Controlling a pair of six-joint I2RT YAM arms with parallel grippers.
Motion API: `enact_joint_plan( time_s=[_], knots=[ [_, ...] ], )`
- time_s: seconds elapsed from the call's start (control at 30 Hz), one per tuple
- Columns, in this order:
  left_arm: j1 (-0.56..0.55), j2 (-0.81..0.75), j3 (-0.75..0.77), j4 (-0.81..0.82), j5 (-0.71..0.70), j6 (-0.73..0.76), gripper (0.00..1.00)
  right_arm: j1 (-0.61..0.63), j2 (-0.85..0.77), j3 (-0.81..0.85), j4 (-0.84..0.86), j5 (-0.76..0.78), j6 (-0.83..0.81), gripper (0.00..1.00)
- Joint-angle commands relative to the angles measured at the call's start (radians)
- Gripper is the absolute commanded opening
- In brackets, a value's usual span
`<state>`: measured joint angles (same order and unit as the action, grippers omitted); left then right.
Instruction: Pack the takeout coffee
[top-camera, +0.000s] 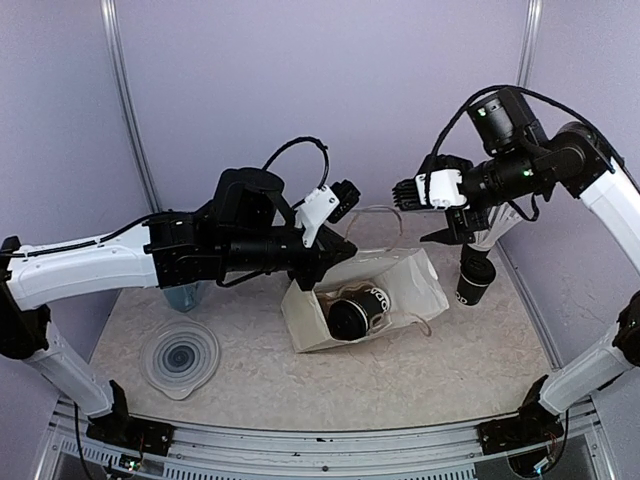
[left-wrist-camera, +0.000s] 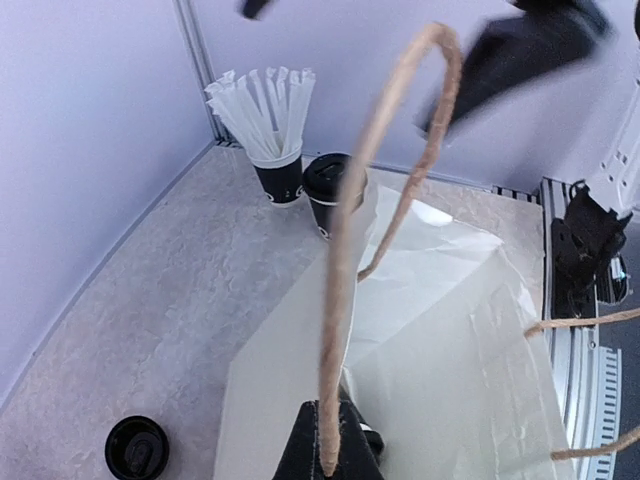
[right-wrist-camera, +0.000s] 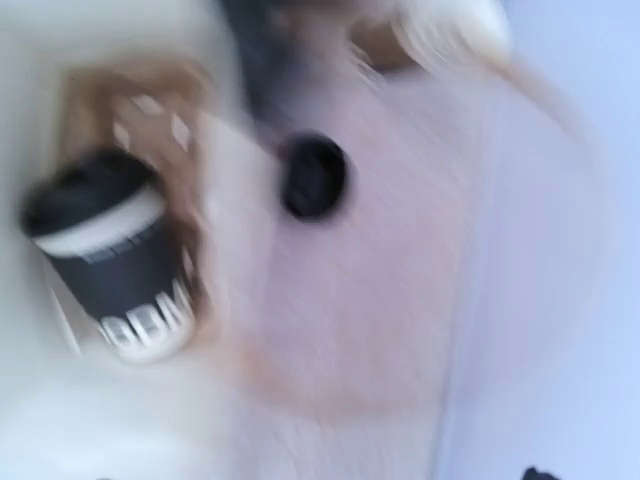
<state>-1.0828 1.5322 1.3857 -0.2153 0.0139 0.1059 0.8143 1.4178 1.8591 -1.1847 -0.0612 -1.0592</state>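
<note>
Smeared in the right wrist view and half hidden by the walls of the white paper bag (top-camera: 410, 275) lying on its side mid-table: a black lidded cup (top-camera: 360, 310) with white lettering, inside the bag, seemingly in a brown carrier tray (right-wrist-camera: 150, 100). Nearby, a cup of straws (left-wrist-camera: 270, 150) with a second lidded cup (left-wrist-camera: 328, 190) just beside. Left gripper (left-wrist-camera: 325, 445) pinching the bag's twine handle (left-wrist-camera: 345, 250), strung across that view; right gripper (top-camera: 452, 235) above the bag, fingers spread, empty.

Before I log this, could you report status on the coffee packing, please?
Left end effector shut on bag handle. Right end effector open, empty. Lidded cup inside bag.
</note>
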Motion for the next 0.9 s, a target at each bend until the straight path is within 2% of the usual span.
enact_joint_plan(
  time_s=[0.0, 0.1, 0.2, 0.33, 0.43, 0.53, 0.6, 0.67, 0.73, 0.8, 0.87],
  knots=[
    [-0.176, -0.07, -0.072, 0.035, -0.241, 0.138, 0.0, -0.156, -0.095, -0.106, 0.073, 0.006, 0.003, 0.86],
    [-0.321, -0.105, -0.165, 0.103, -0.387, 0.201, 0.0, -0.227, -0.146, -0.233, 0.102, 0.0, 0.003, 0.86],
    [-0.425, -0.116, -0.189, 0.141, -0.485, 0.228, 0.0, -0.263, -0.17, -0.295, 0.102, -0.018, 0.01, 0.85],
    [-0.492, -0.108, -0.179, 0.143, -0.53, 0.227, 0.0, -0.276, -0.186, -0.32, 0.085, -0.036, 0.021, 0.85],
    [-0.497, -0.1, -0.174, 0.123, -0.531, 0.203, 0.0, -0.277, -0.198, -0.32, 0.081, -0.043, 0.027, 0.82],
    [-0.481, -0.102, -0.199, 0.138, -0.538, 0.194, 0.0, -0.277, -0.201, -0.229, 0.047, -0.091, 0.043, 0.78],
    [-0.455, -0.108, -0.208, 0.146, -0.513, 0.172, 0.0, -0.277, -0.19, -0.122, -0.032, -0.187, 0.061, 0.72],
    [-0.42, -0.112, -0.213, 0.157, -0.466, 0.13, 0.0, -0.267, -0.152, 0.022, -0.159, -0.357, 0.081, 0.63],
    [-0.378, -0.126, -0.232, 0.18, -0.408, 0.084, 0.0, -0.227, -0.131, 0.089, -0.194, -0.456, 0.162, 0.55],
    [-0.34, -0.137, -0.248, 0.197, -0.368, 0.048, 0.0, -0.157, -0.178, 0.009, -0.195, -0.486, 0.153, 0.46],
    [-0.31, -0.142, -0.261, 0.207, -0.342, 0.032, 0.0, -0.061, -0.204, -0.088, -0.194, -0.417, 0.119, 0.4]
  ],
)
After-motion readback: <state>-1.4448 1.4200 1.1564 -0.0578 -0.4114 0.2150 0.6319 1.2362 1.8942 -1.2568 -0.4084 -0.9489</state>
